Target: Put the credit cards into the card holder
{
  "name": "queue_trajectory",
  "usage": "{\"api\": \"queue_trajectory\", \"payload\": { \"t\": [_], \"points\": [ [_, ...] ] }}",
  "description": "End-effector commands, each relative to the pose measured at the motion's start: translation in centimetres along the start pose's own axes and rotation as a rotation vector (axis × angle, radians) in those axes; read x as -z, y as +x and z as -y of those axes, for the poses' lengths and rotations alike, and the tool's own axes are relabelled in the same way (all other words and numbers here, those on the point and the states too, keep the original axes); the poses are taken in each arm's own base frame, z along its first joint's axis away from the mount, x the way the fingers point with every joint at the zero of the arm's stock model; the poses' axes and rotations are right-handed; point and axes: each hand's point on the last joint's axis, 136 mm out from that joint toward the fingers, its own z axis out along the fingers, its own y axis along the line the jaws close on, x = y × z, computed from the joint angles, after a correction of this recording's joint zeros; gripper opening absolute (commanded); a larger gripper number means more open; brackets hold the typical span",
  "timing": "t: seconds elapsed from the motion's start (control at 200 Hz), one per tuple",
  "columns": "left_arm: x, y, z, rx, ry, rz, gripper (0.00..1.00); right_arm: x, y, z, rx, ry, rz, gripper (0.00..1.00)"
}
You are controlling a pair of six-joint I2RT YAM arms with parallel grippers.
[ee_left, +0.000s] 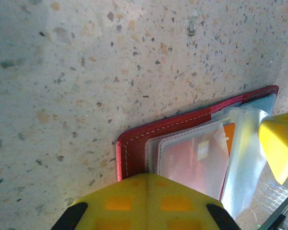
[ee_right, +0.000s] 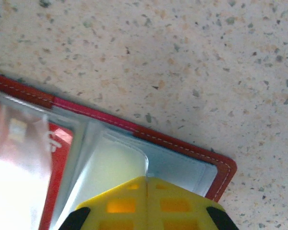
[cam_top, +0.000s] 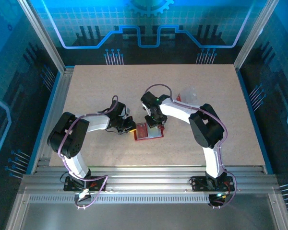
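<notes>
Card holder (cam_top: 148, 132) open | left fingers (ee_left: 146, 201) closed, angled down at its corner | right fingers (ee_right: 146, 203) closed above pocket (ee_right: 182, 165)

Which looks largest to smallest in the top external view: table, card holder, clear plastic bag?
1. table
2. card holder
3. clear plastic bag
</notes>
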Motion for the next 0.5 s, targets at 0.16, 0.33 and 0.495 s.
{"api": "queue_trajectory", "payload": {
  "t": [0.16,0.33,0.495],
  "points": [
    [-1.4,2.1,-3.7,0.053,-0.103,-0.055,0.07,2.4,-0.3,-1.8,0.049,-0.008,-0.008,0.00],
    [-1.4,2.1,-3.6,0.053,-0.098,-0.055,0.07,2.9,-0.5,-3.6,0.033,-0.102,-0.025,0.00],
    [-1.3,2.1,-3.4,0.055,-0.089,-0.055,0.07,2.8,-1.2,-5.7,-0.016,-0.224,-0.027,0.03]
  ]
}}
